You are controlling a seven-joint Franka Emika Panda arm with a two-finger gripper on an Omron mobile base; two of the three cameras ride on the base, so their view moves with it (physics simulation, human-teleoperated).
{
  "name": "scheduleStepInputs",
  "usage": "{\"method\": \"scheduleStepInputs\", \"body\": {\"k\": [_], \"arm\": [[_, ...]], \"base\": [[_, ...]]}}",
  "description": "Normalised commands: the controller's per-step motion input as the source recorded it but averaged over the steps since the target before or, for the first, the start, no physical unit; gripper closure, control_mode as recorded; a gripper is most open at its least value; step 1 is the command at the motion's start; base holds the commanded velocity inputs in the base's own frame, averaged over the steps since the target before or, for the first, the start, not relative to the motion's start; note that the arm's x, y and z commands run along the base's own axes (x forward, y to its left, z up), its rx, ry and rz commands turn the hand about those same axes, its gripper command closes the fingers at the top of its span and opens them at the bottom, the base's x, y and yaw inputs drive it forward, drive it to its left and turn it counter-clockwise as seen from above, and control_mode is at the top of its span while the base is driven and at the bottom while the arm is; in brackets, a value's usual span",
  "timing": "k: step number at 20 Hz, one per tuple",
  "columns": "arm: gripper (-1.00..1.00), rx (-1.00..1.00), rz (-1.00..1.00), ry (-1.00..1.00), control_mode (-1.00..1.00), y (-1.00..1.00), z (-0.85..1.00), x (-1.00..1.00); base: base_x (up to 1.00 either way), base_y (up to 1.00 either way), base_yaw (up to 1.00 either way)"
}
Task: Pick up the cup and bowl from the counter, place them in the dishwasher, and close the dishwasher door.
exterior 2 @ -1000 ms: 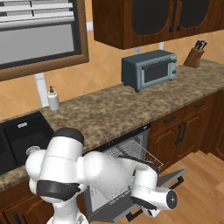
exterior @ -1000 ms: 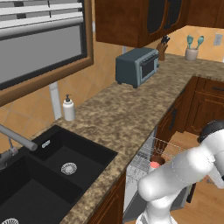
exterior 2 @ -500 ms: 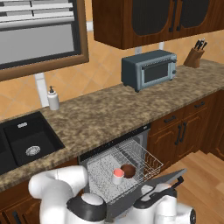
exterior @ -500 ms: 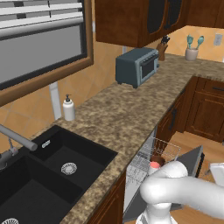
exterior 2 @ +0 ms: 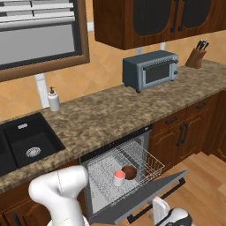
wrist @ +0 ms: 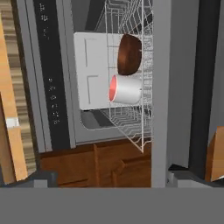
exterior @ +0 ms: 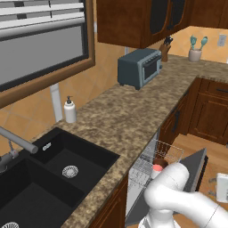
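Dishwasher (exterior 2: pixel 115 172): under the surface (exterior 2: pixel 110 117), set among dark wood cabinets, standing open; white wire rack (exterior 2: pixel 145 161) drawn out over the lowered door.

Dishwasher door (exterior 2: pixel 145 196): grey panel, partly raised, slanting up from its hinge below the dishwasher opening; black bar handle (exterior 2: pixel 159 198) along its outer edge.

Cup (exterior 2: pixel 119 177): pale with a pinkish-red top, standing in the dishwasher rack, just beside the bowl. On the hand view it lies sideways in frame (wrist: pixel 125 89), touching or nearly touching the bowl.

Bowl (exterior 2: pixel 129 171): dark brown, round, in the same dishwasher rack, on the side of the cup nearer the toaster oven; also seen at (wrist: pixel 130 54).

Hand (wrist: pixel 109 177): low, in front of the dishwasher, outside the door edge; fingers (wrist: pixel 43 177) spread wide apart, nothing between them, holding nothing.

Toaster oven (exterior 2: pixel 151 70): grey-blue, on the surface, above and beyond the dishwasher.

Soap bottle (exterior 2: pixel 54 99): white pump type, on the surface against the wall, on the far side of the dishwasher from the toaster oven.

Sink (exterior: pixel 49 173): black, double, sunk in the surface beyond the dishwasher's closed side.

Knife block (exterior 2: pixel 197 56): on the surface, past the toaster oven from the dishwasher.
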Motion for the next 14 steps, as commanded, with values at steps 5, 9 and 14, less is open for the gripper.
{"method": "scheduleStepInputs", "body": {"k": [5, 9, 14], "arm": [[-1.00, 0.12, 0.00, -0.05, -1.00, -0.17, -0.62, 0.91], [-1.00, 0.12, 0.01, -0.04, -1.00, -0.65, -0.59, 0.42], [-1.00, 0.14, 0.01, -0.09, -1.00, -0.72, -0.96, 0.00]], "base": [[0.00, 0.00, 0.00], [0.00, 0.00, 0.00], [0.00, 0.00, 0.00]]}}
